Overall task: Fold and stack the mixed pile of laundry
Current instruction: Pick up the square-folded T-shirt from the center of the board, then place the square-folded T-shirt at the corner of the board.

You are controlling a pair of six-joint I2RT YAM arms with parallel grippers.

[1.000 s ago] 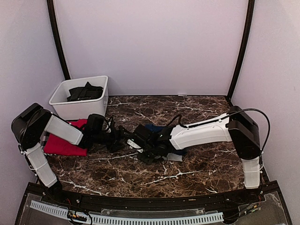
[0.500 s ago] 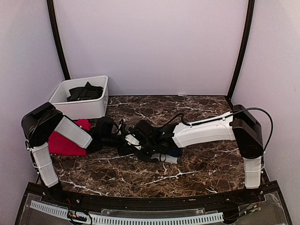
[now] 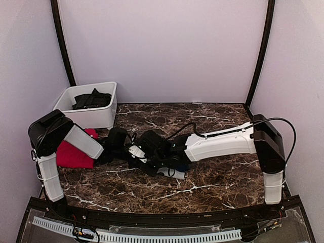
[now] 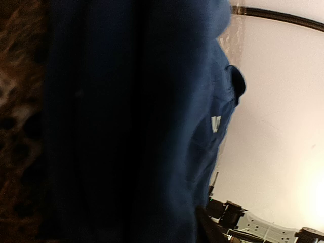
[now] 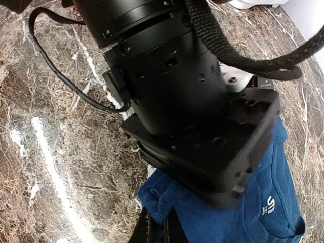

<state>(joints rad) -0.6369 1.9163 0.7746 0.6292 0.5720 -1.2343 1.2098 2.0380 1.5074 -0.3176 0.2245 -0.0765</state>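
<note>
Left claw (image 3: 135,152): buried in navy T-shirt (image 5: 243,202), grip cannot tell
Right claw (image 5: 158,229): pinched on shirt's edge
Red T-shirt (image 3: 73,156): left

Top cam was evenly lit, soft diffuse light, no hard shadows, pic sharp; walls (image 3: 167,50) had pinkish cast. Left wrist cam was v dim + mushy: navy blue T-shirt (image 4: 126,126) sat too close, out of focus, bg wall blew out btm right. Right wrist cam was bright, table (image 5: 50,152) veins crisp, slight wide-angle stretch.
</note>
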